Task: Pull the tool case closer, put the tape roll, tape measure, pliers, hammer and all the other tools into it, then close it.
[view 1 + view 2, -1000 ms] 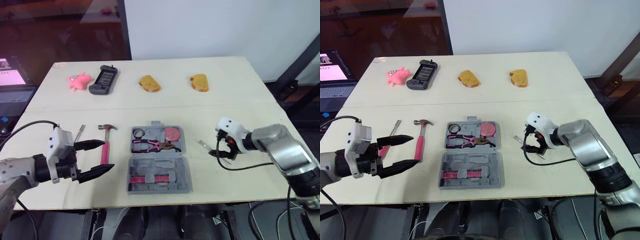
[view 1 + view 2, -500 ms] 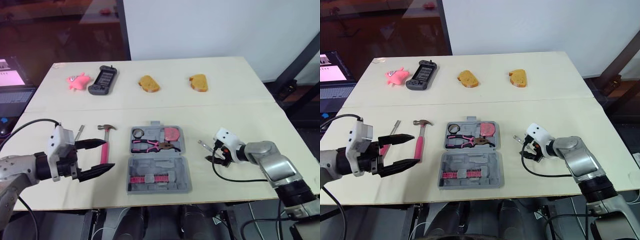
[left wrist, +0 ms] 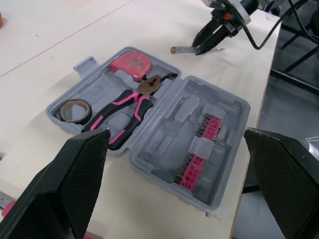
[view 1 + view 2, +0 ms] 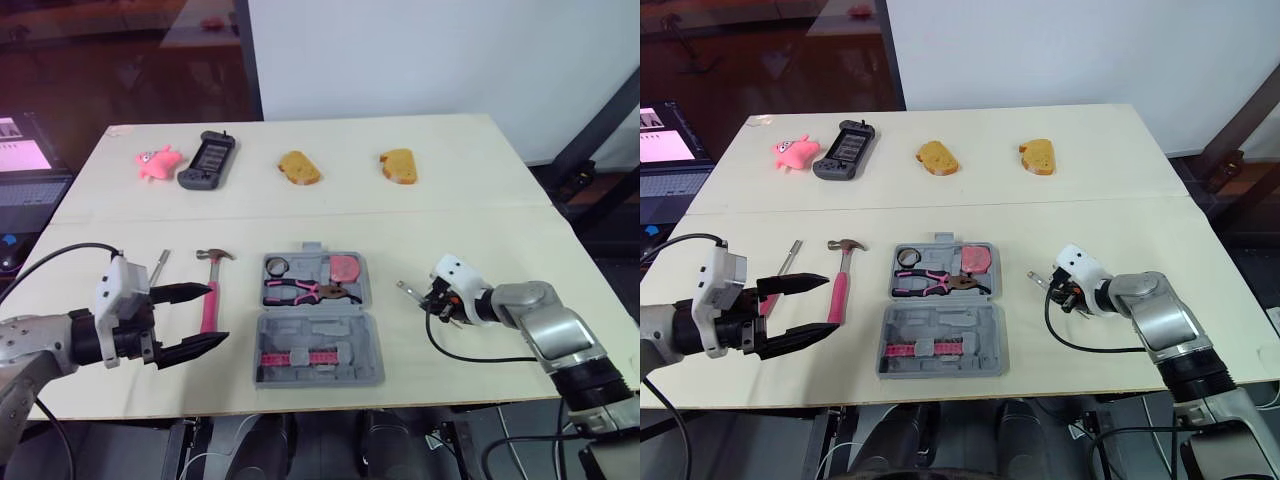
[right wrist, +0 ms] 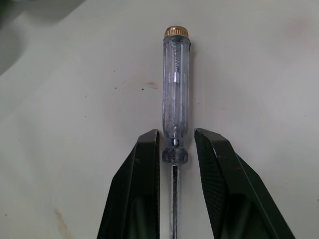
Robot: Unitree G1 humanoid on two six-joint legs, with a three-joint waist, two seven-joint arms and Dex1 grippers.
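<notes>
We stand over a pale wooden table (image 4: 480, 200) set against a white wall, with a laptop (image 4: 25, 150) glowing off its left end; along the far side lie a pink toy pig (image 4: 157, 161), a dark handheld device (image 4: 207, 160) and two bread slices (image 4: 299, 167), well apart from the work. Near the front edge, about midway across, the grey tool case (image 4: 320, 332) lies open and flat. Its far half holds the tape roll (image 4: 277, 266) at the left, the tape measure (image 4: 345, 267) at the right and the pliers (image 4: 305, 292) lying across just in front of them; its near half carries a strip of pink bits (image 4: 297, 357). To the left of the case the hammer (image 4: 211, 290) lies on the table, head away from us and pink handle toward us; a slim metal tool (image 4: 160, 266) lies just beyond it to the left. The left gripper (image 4: 218, 312) hangs by the hammer's handle with its fingers spread wide, holding nothing. To the right of the case a clear-handled screwdriver (image 5: 176, 89) lies on the table; the right gripper (image 5: 178, 133) is low over it, its fingers (image 5: 147, 164) a little apart and flanking the lower end of the handle, with a thin gap showing on each side.
</notes>
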